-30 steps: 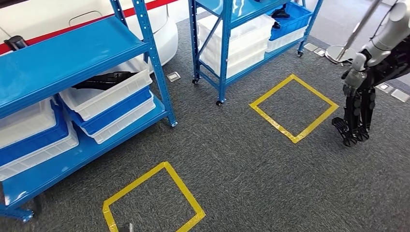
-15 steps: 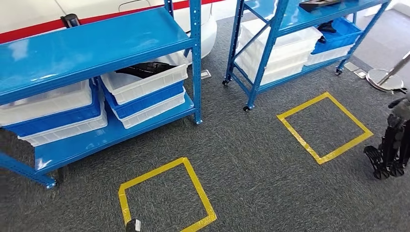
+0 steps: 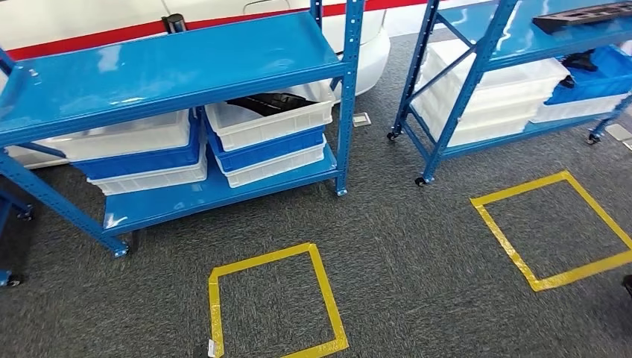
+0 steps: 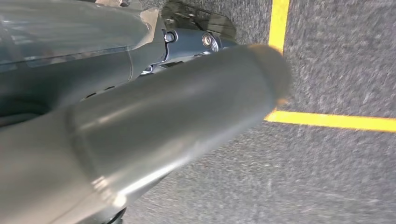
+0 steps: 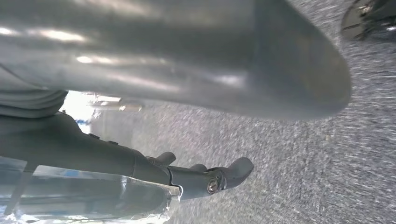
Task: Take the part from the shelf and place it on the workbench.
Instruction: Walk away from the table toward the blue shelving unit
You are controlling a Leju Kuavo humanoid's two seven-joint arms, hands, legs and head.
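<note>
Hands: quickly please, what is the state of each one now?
Left hand: cannot be told; the arm hides the fingers.
Right hand: holds nothing; whether open or closed cannot be told.

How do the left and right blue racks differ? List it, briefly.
The left rack has a bare top shelf; the right rack carries a black part on top. Lower down, the left rack's dark part lies in a white bin; the right rack's dark item lies in a blue bin. Both hold stacked white and blue bins.

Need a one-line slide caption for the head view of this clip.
Two blue shelving racks holding white and blue bins, with yellow tape squares marked on grey carpet.
</note>
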